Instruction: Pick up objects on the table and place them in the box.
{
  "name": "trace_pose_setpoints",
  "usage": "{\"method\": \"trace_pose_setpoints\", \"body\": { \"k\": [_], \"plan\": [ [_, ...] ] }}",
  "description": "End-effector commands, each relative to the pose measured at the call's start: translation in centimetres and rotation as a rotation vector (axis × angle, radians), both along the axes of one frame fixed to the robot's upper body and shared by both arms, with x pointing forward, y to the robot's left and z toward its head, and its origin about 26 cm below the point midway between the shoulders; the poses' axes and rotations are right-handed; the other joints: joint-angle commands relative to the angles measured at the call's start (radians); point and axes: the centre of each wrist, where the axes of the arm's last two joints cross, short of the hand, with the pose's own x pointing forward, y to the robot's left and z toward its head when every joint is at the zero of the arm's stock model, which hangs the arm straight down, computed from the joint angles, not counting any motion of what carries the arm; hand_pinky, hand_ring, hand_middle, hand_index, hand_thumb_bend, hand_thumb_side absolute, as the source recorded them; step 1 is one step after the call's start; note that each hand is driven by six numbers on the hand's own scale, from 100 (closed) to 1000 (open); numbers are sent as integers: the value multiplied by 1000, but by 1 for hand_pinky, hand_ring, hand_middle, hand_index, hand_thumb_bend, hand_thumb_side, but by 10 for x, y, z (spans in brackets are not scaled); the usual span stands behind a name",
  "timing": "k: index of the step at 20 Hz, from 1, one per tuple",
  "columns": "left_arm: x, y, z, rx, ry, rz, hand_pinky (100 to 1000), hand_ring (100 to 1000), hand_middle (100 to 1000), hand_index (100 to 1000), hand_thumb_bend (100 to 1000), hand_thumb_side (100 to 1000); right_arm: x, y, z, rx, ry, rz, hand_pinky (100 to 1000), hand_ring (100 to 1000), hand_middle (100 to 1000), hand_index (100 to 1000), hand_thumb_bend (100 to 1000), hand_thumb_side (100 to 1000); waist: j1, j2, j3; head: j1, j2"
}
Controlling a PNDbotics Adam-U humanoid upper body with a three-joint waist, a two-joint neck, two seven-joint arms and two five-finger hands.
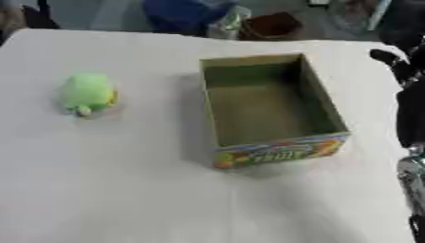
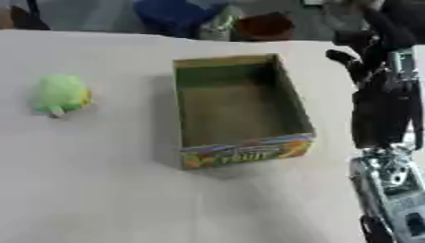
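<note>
- Well left of the box, a green toy lies on the table.
- Right hand hovers right of the box; its finger state is unclear.

right arm: black shell, silver-grey metal joint block below
right hand: black fingers
</note>
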Motion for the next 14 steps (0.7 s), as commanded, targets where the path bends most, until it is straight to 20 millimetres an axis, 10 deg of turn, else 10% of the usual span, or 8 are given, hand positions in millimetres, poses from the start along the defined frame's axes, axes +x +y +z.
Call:
{"method": "trace_pose_setpoints", "body": {
  "k": [1,14],
  "plan": [
    [-4,5,13,75,-16,8,597,598,599,811,100,910,-2,-2,8,-13,-29,-6,741,820,604,911,100,1000,0,-10,5,-14,15],
    [5,33,58,494,-15,152,578,600,614,817,100,815,-3,-4,8,-35,-25,-8,741,820,605,909,100,1000,14,-22,10,-29,62]
  ]
}}
